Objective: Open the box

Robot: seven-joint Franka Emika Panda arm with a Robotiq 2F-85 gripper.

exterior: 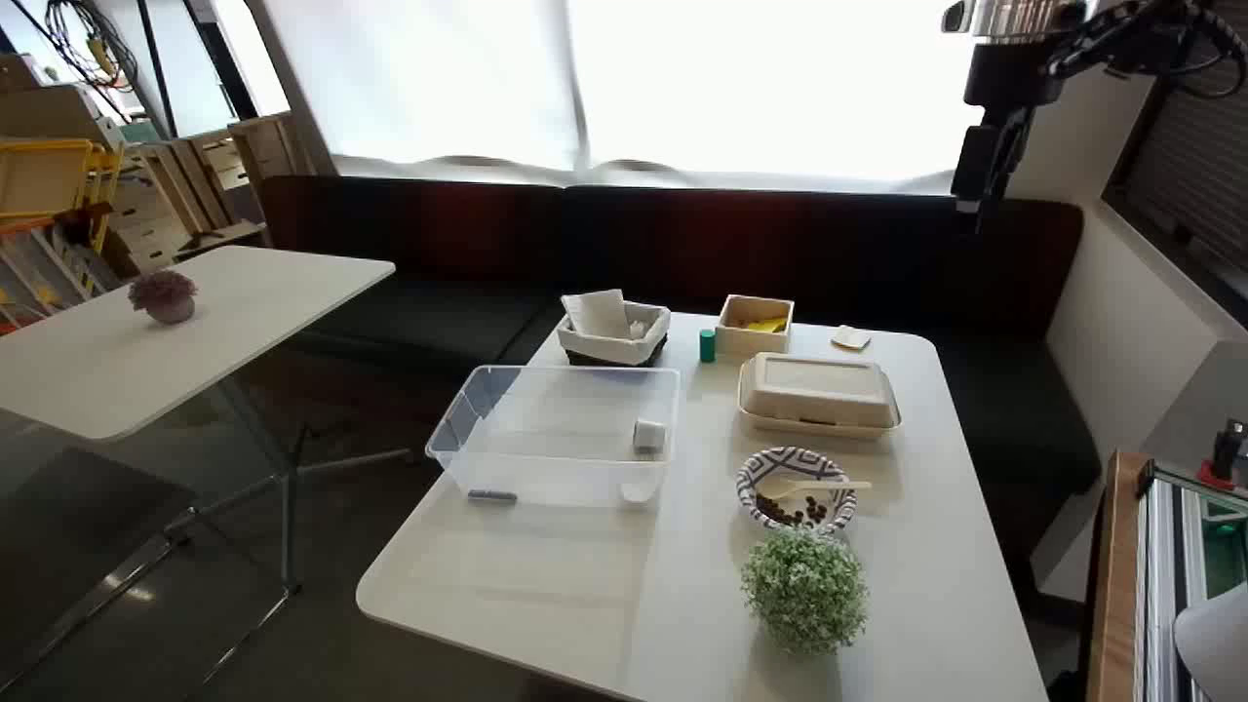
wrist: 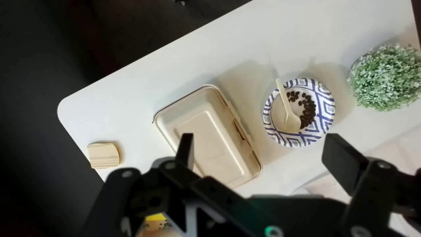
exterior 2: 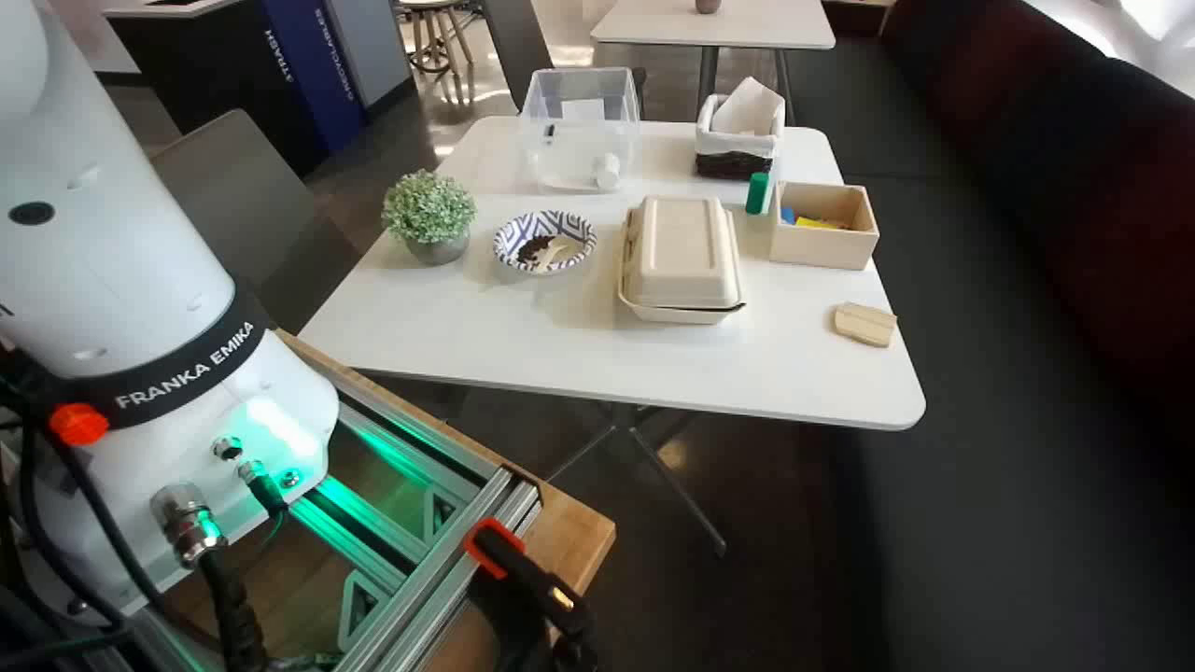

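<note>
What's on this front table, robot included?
box: 1, cream, beside bowl
bowl: 1, white/blue, beside box
spoon: 1, pale, in bowl
beans: many, brown, in bowl
plant: 1, green, beside bowl
tub: 1, clear, beside basket
cylinder: 1, white, in tub
basket: 1, dark, beside tub
paper: some, white, in basket
tube: 1, green, beside bin
bin: 1, tan, beside tube
pieces: unclear, mixed, in bin
slab: 1, tan, near edge
arm: 1, white, beside table
tool: 1, black, aloft
</note>
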